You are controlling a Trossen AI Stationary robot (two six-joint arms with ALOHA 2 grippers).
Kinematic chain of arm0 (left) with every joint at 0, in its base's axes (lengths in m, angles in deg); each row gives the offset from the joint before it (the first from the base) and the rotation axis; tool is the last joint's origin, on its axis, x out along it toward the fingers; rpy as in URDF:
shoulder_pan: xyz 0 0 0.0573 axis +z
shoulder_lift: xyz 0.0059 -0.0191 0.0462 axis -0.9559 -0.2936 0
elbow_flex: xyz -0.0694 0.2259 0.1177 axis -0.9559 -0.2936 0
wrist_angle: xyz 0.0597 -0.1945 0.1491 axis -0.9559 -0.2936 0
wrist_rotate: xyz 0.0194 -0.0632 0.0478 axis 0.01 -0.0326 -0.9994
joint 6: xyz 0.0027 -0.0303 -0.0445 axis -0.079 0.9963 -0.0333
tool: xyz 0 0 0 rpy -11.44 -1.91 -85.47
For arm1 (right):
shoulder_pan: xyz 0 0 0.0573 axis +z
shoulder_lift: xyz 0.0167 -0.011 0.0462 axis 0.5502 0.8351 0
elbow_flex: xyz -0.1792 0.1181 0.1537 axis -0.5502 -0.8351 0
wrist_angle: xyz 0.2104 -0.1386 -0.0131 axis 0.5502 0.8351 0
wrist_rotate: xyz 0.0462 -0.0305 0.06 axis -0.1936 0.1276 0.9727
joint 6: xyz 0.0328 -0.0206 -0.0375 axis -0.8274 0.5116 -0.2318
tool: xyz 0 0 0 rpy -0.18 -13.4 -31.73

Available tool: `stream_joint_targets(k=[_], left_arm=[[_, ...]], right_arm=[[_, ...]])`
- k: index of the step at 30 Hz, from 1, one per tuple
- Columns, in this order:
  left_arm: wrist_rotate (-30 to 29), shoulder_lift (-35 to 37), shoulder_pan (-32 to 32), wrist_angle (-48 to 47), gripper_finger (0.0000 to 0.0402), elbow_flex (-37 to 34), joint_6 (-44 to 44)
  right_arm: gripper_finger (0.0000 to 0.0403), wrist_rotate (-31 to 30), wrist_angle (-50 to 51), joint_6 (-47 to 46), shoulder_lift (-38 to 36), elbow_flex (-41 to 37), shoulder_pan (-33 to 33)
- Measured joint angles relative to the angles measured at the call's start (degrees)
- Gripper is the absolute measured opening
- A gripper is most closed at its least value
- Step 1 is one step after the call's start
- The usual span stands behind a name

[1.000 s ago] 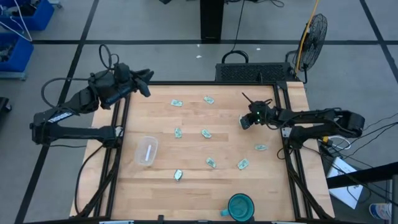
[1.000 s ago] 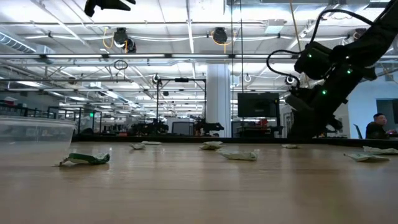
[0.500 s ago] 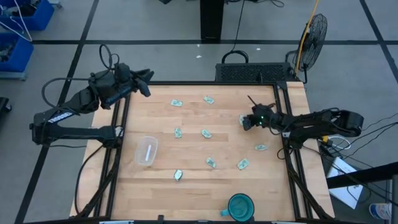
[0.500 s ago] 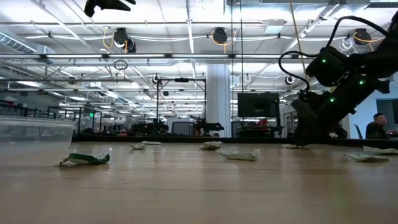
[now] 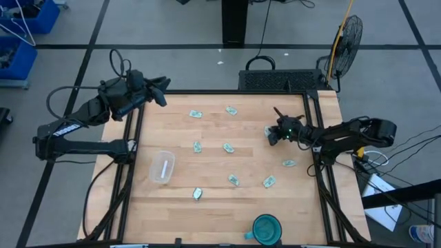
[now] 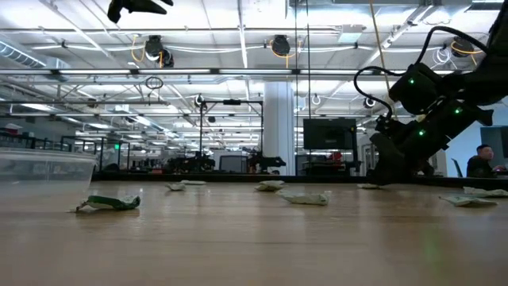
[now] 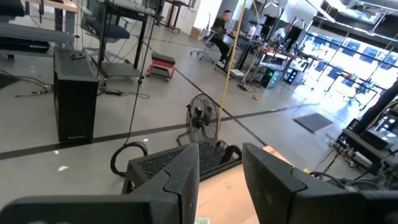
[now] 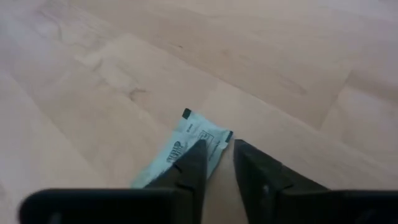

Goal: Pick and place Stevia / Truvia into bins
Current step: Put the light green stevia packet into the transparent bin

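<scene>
My right gripper is down low at the wooden table, arm stretched out flat across it. My two dark fingers are nearly together, still closing over one edge of a small pale green paper sachet. The sachet lies flat on the wood. The clear plastic tub sits well apart, across the table. My left gripper hangs high over the far corner, fingers a little apart, holding nothing.

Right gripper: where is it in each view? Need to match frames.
High: right gripper low over the table's right side.
Low: at right, near the tabletop.
Left wrist: not in it.
Right wrist: fingers at bottom, on a sachet.
Shared landmark: the table.
</scene>
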Motion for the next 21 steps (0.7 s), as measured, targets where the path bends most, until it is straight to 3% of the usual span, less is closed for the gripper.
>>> stream_joint_targets(k=[5, 10, 15, 17, 21], left_arm=[[1.2, 0.0, 0.0, 0.0, 0.0127, 0.0, 0.0], [7.1, -0.6, 0.0, 0.0, 0.0127, 0.0, 0.0], [13.7, -5.1, 0.0, -3.8, 0.0127, 0.0, 1.7], [16.3, -8.3, 0.0, -6.2, 0.0127, 0.0, 3.0], [21.0, -14.7, -0.6, -6.4, 0.0127, 0.0, 3.2]], right_arm=[[0.0006, 0.5, -1.8, -1.3, -1.4, -0.2, 0.0], [0.0005, 3.1, -8.7, -0.8, -4.2, 1.7, 0.1], [0.0003, 7.8, -6.2, 4.3, -5.0, 9.8, 2.6], [0.0001, 8.7, -2.6, 7.7, -5.2, 14.7, 4.0], [0.0006, 7.8, 19.9, 18.1, -5.0, 22.7, 5.7]])
